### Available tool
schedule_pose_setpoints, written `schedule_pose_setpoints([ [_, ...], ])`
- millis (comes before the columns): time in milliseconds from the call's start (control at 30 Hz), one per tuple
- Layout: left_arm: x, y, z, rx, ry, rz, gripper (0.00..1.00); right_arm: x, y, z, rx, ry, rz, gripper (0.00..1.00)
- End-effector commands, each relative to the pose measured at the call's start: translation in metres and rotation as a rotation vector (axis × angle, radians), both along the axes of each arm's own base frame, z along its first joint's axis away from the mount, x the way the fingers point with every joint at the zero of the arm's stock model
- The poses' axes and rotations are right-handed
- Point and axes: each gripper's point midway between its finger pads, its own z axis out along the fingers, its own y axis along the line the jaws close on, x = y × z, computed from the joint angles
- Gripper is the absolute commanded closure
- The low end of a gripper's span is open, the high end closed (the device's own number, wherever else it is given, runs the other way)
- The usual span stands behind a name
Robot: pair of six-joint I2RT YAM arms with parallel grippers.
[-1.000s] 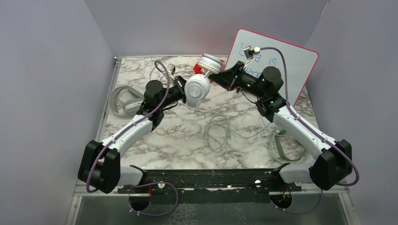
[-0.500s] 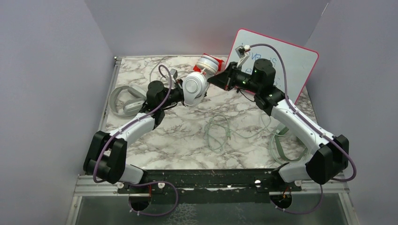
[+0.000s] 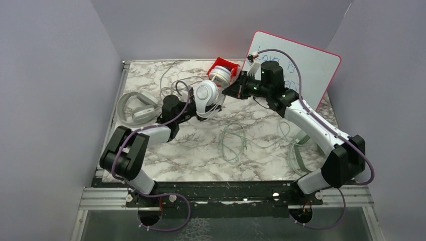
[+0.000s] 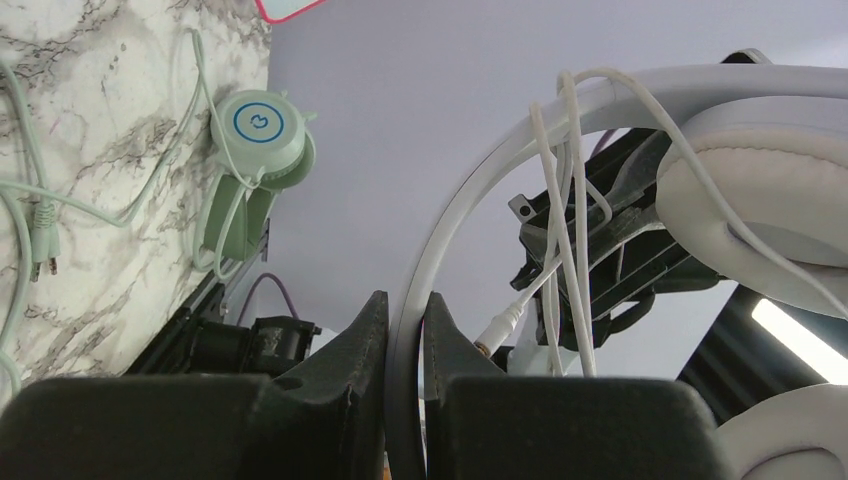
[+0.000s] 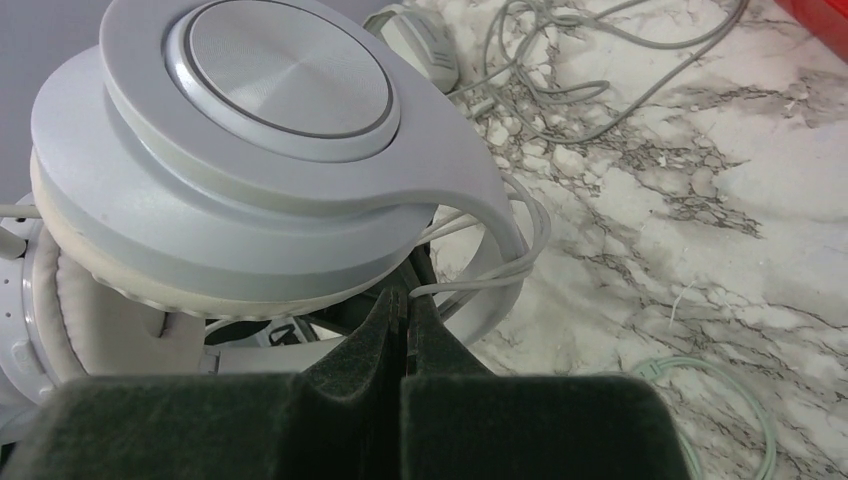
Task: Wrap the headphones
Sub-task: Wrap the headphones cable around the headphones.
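Above the marble-patterned table (image 3: 191, 150), the white padded over-ear headphones (image 3: 206, 94) have come down as both arms turn. The left gripper (image 4: 405, 330) clamps the headband (image 4: 450, 230) narrowly. The right gripper (image 5: 405, 300) pinches the thin white cable (image 4: 570, 200), which loops the band, so wrapping appears underway.

The white headphones (image 5: 250, 150) have a matt, finely grained plastic cup shell, capped by a disc with a brushed, metal-like sheen. The ear pad looks soft, off-white and faintly pebbled, like faux leather. Their headband is smooth plastic, and the thin white cable (image 4: 579, 220) has a slight gloss. The left claw (image 4: 405, 305) and right claw (image 5: 405, 290) are black, matt, slightly rough plastic. The mint headphones (image 4: 262, 130) are satin plastic. The counter (image 3: 191, 150) is marble-patterned and smooth, with a low sheen. The whiteboard (image 3: 311, 65) is glossy.
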Motion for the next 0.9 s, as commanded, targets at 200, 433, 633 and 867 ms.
schedule_pose_setpoints([
  [200,0.016,-0.006,-0.035,-0.081,0.137,-0.029,1.00,0.012,0.017,-0.001,-0.025,0.008,0.010,1.00],
  [433,0.023,-0.010,-0.051,-0.221,0.147,-0.053,1.00,0.031,0.013,-0.034,-0.117,0.064,-0.058,0.98],
  [633,0.025,-0.021,-0.064,-0.275,0.157,-0.063,1.00,0.043,0.018,-0.060,-0.159,0.119,-0.064,0.98],
  [867,0.026,-0.019,-0.069,-0.278,0.166,-0.040,1.00,0.045,0.017,-0.074,-0.180,0.148,-0.076,0.92],
])
